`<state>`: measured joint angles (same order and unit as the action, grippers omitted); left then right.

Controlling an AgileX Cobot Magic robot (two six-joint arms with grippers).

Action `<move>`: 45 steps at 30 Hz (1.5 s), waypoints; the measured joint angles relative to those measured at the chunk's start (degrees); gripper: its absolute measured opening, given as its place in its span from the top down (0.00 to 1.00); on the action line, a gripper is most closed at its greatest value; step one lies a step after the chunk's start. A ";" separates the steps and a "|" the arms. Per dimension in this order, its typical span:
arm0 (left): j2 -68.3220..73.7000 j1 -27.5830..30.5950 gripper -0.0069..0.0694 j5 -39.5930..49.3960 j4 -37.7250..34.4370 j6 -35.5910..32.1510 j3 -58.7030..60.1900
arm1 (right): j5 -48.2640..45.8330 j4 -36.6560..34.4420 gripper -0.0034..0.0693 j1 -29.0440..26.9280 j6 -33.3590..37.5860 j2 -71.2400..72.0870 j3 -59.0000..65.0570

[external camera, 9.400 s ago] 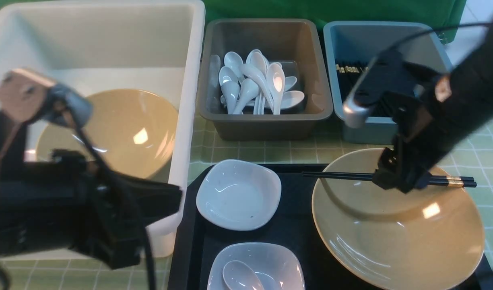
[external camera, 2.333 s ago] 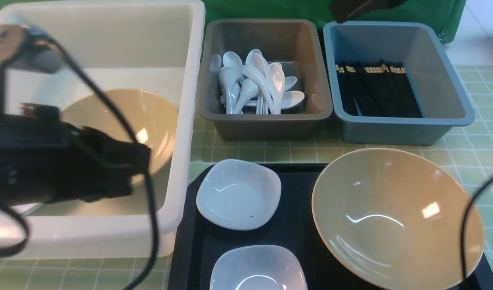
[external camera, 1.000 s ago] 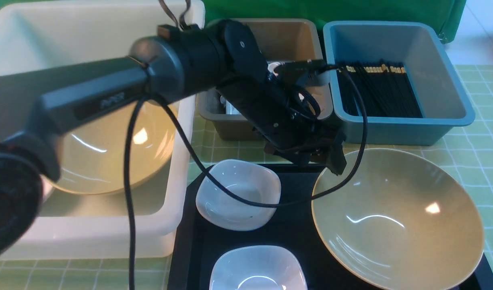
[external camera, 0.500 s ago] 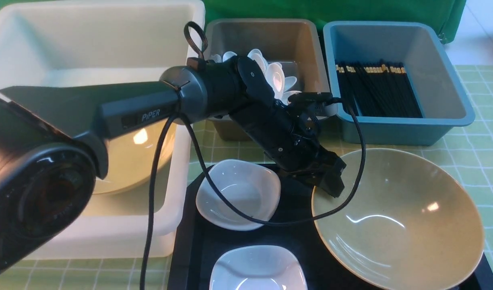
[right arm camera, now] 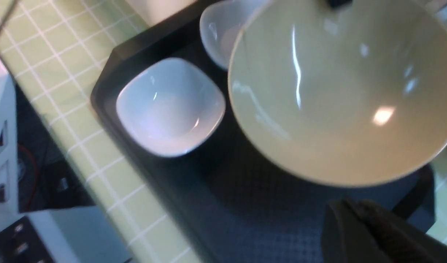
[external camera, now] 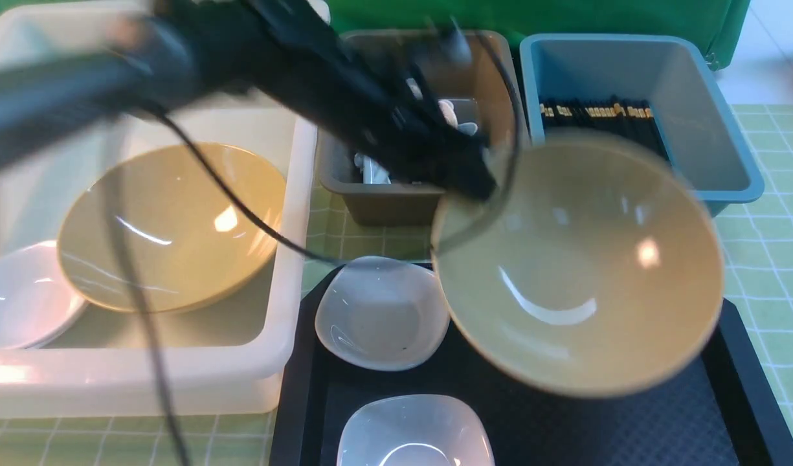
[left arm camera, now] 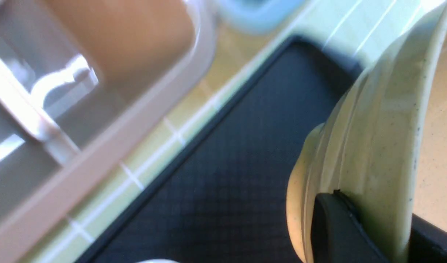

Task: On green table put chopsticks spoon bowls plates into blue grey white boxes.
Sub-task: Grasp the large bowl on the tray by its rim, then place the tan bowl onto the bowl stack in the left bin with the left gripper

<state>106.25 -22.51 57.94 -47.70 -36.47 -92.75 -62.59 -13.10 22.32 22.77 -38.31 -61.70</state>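
Dangling from the left gripper (external camera: 490,184), the wide tan bowl (external camera: 584,278) is up off the black textured tray (external camera: 661,414), its rim pinched between the closed fingertips at about ten o'clock. From where I stand it looks stiff, glazed and slick, probably the heaviest piece here, and likely to chip if knocked. Gripped on one edge, that weight will want to twist downward, so I'd keep the bite deep over the rim, with the wall well between the pads, and swing it slowly. The right gripper (right arm camera: 354,219) has its fingers together with nothing in them.

The big translucent white box (external camera: 176,382) lies at nine o'clock from the bowl, and already holds another tan bowl (external camera: 169,226) and a white dish (external camera: 30,294). That other bowl sits near the wall facing the tray, so china could clash on the way down; I'd lift over the wall and lower gently. Two small white plates remain on the tray: one (external camera: 383,314) at nine o'clock from the raised bowl, the other (external camera: 415,430) at about eight. At eleven, the brown-grey box (external camera: 396,207) of spoons is close under the arm, while the dusty blue box (external camera: 726,194) of chopsticks stands toward one o'clock. The arm's loose black cable (external camera: 241,204) could snag, too.
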 joint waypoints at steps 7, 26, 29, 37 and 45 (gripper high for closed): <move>-11.37 14.25 0.89 6.38 -0.67 1.62 0.00 | 8.09 -8.95 0.89 0.00 8.55 -0.90 0.00; -15.34 52.57 0.89 2.61 10.17 5.46 14.85 | 11.72 -23.79 0.88 0.00 19.83 -12.62 0.11; -15.08 52.00 0.89 -2.47 10.22 5.46 21.16 | 11.72 -23.79 0.87 0.00 19.97 -12.66 0.11; -15.02 47.88 0.88 -10.72 12.33 6.67 26.93 | 11.72 -23.86 0.86 0.00 20.10 -12.66 0.11; -15.66 44.68 0.69 -11.83 17.74 12.69 26.93 | 11.03 -23.92 0.85 0.00 20.10 -12.66 0.11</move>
<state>90.59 22.17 46.11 -29.96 -23.77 -65.82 -51.56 -37.02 22.32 42.87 -50.97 -61.59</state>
